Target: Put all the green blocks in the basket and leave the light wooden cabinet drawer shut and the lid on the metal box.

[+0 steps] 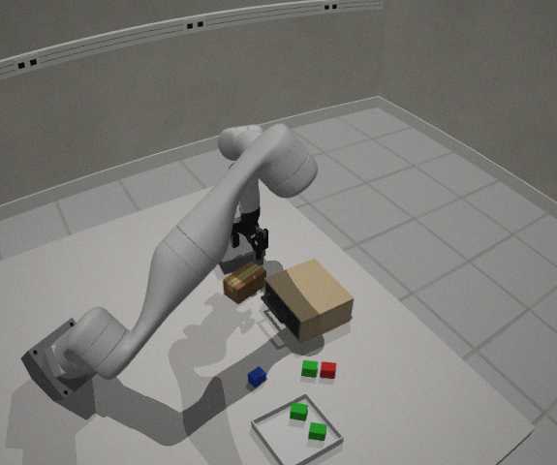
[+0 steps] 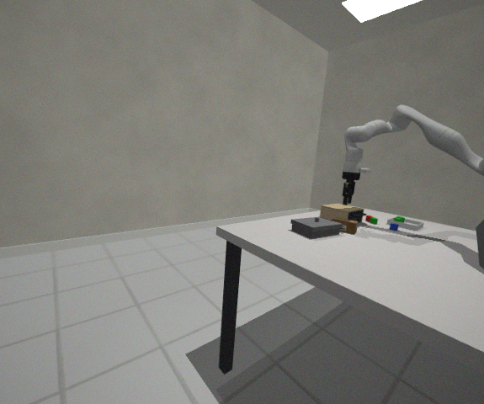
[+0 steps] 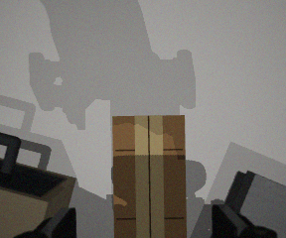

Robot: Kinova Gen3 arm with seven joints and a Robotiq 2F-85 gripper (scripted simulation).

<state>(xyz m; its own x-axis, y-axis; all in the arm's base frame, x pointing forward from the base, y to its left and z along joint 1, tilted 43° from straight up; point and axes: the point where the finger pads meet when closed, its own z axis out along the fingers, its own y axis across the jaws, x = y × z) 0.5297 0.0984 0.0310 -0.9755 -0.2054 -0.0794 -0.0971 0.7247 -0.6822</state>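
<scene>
My gripper (image 1: 247, 250) (image 2: 347, 202) (image 3: 144, 224) is open and empty, above the brown cardboard box (image 1: 243, 284) (image 2: 351, 226) (image 3: 149, 183). Two green blocks (image 1: 298, 411) (image 1: 317, 431) lie inside the basket (image 1: 278, 410) (image 2: 412, 225). Another green block (image 1: 309, 368) (image 2: 373, 220) lies on the table beside a red block (image 1: 327, 370). The light wooden cabinet (image 1: 318, 285) (image 2: 337, 212) (image 3: 14, 215) shows a dark front and handle; I cannot tell whether its drawer is fully shut. The metal box (image 1: 240, 263) (image 2: 313, 232) has its knobbed lid (image 2: 311, 223) (image 3: 279, 203) on. Insides are hidden.
A blue block (image 1: 256, 377) (image 2: 393, 226) lies on the table between the cabinet and the basket. The cardboard box stands between the cabinet and the metal box, close to both. The cabinet handle juts out towards the robot's side.
</scene>
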